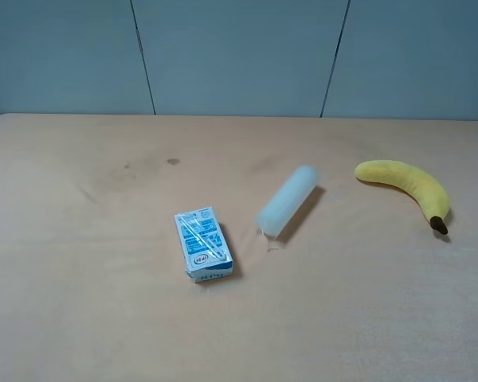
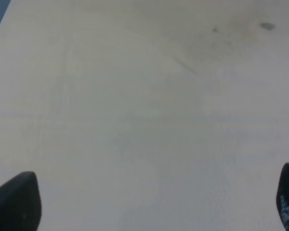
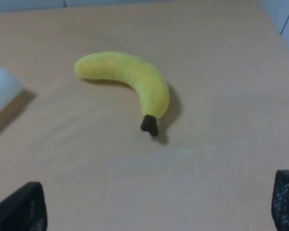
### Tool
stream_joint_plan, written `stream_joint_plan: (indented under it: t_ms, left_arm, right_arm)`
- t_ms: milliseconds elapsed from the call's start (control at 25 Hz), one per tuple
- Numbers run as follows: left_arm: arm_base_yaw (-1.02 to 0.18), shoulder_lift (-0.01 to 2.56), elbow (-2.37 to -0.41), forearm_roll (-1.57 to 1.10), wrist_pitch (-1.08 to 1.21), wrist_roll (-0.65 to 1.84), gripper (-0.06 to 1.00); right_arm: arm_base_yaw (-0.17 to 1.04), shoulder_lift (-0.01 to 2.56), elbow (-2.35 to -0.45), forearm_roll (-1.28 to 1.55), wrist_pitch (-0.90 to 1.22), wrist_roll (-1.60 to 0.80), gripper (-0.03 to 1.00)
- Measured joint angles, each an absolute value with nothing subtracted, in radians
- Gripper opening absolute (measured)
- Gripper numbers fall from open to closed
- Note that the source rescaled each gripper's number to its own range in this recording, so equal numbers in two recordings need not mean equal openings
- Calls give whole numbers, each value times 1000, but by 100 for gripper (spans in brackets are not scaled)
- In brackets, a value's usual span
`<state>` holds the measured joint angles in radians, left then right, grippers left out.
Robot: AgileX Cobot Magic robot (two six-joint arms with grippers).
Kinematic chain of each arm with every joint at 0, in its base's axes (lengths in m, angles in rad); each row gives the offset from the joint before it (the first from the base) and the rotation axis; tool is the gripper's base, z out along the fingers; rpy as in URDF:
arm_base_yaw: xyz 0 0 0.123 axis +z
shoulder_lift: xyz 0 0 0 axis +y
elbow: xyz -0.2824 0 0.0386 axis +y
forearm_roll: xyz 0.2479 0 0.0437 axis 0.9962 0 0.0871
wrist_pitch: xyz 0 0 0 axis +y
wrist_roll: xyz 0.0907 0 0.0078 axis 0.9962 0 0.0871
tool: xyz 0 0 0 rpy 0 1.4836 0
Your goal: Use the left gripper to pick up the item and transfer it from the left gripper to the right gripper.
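Milk carton (image 1: 203, 243): blue print and red logo, too small to read.

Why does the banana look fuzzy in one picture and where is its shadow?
In the right wrist view the banana is soft and slightly blurred, with a dark shadow hugging its stem end; in the exterior high view it is sharper, its shadow thin; the left wrist view shows only hazy bare table.

All I see of my left gripper (image 2: 154, 202) is two rounded matte-black fingertips (image 2: 17, 202). My right gripper (image 3: 159, 202) shows black fingertips (image 3: 24, 209) with meshed texture.
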<state>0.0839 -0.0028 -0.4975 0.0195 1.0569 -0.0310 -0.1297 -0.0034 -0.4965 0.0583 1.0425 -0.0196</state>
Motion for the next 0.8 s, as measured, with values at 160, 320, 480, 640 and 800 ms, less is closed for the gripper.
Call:
stream_joint_plan:
  t_ms: [160, 320, 480, 640, 800]
  left_arm:
    - [84, -3, -497, 19, 1057, -31, 97]
    - [84, -3, -497, 19, 1057, -31, 97]
    - [84, -3, -497, 19, 1057, -31, 97]
    - [84, -3, -497, 19, 1057, -31, 97]
    - [84, -3, -497, 19, 1057, -31, 97]
  right_arm:
    - [-130, -3, -496, 41, 1029, 0, 100]
    - [-130, -3, -496, 29, 1029, 23, 100]
    - [-130, -3, -496, 0, 1026, 56, 100]
    - [-130, -3, -496, -14, 1026, 80, 100]
    - [-130, -3, -496, -16, 1026, 81, 100]
